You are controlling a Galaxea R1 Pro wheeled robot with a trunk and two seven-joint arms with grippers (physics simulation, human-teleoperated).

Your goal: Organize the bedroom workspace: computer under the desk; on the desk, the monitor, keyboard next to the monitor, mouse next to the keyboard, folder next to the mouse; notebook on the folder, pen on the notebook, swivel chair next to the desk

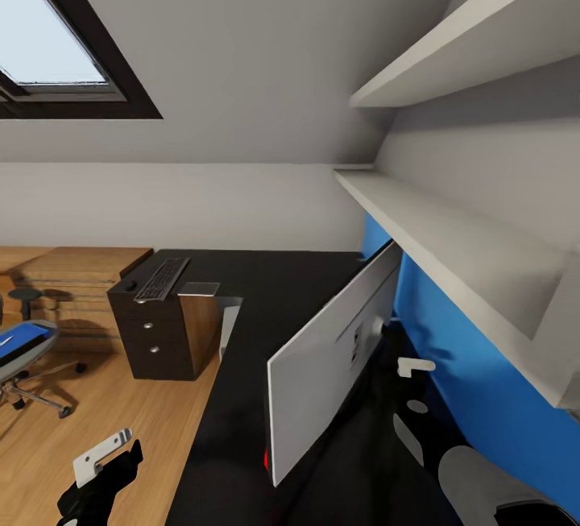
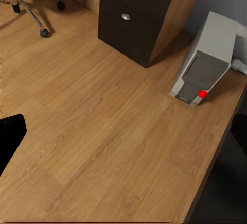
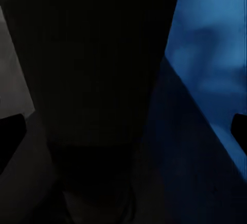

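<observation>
Head view: monitor [image 1: 334, 361] stands on the black counter [image 1: 266, 292], back side toward the camera, near the blue back panel [image 1: 475, 365]. Keyboard [image 1: 162, 279] lies on a dark drawer unit [image 1: 161, 333] at the counter's far end. Blue folder [image 1: 20, 342] rests on the chair [image 1: 28, 361] seat, well apart from the counter. Left gripper [image 1: 101, 470] hangs low over the wood floor [image 2: 103, 141]; fingers' state: cannot tell. Right fingers [image 1: 415, 366] behind the monitor; state unclear. Left wrist view: computer [image 2: 206, 62] on the floor just beside the drawer unit.
</observation>
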